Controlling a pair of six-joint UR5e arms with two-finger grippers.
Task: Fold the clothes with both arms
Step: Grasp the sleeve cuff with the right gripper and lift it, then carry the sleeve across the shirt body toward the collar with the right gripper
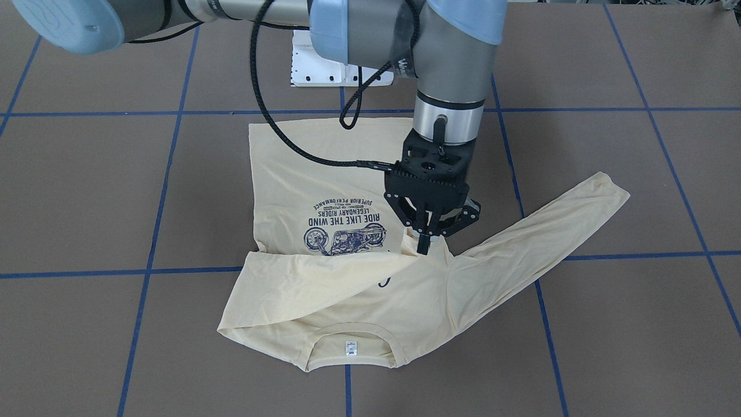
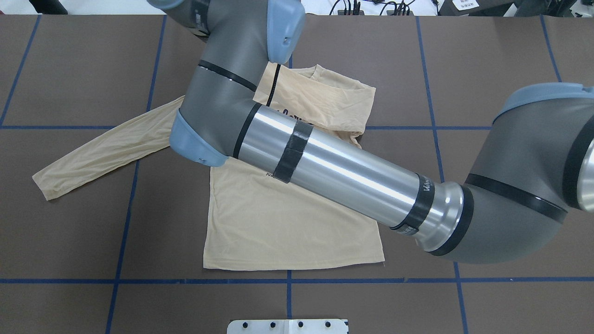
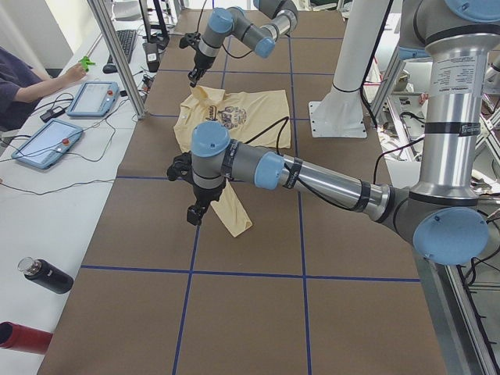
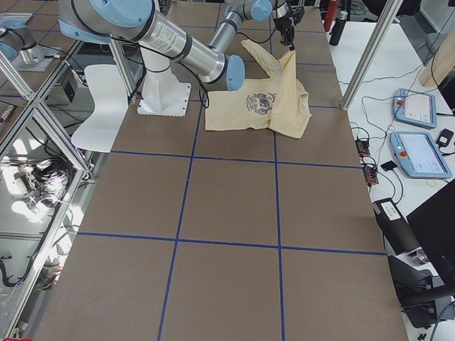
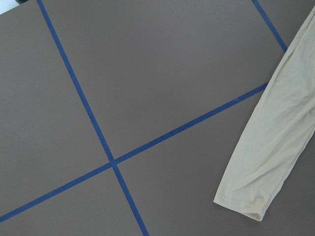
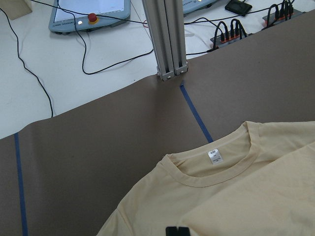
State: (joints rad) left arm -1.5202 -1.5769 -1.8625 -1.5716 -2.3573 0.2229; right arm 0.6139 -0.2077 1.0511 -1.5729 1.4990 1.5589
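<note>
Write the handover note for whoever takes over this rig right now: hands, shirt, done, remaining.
Right hand: shut on the cuff end of the folded sleeve, drawn across the chest of the T-shirt, which lies print up.
Left hand: hovers near the cuff of the outstretched sleeve; open or shut cannot be told.
Done: one sleeve across, not yet released.
Left, likely: release it, fold the other sleeve in, then the body.

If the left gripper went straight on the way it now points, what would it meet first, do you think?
Probably the table, just beside the T-shirt sleeve: the left gripper points down, though depth is unclear.
</note>
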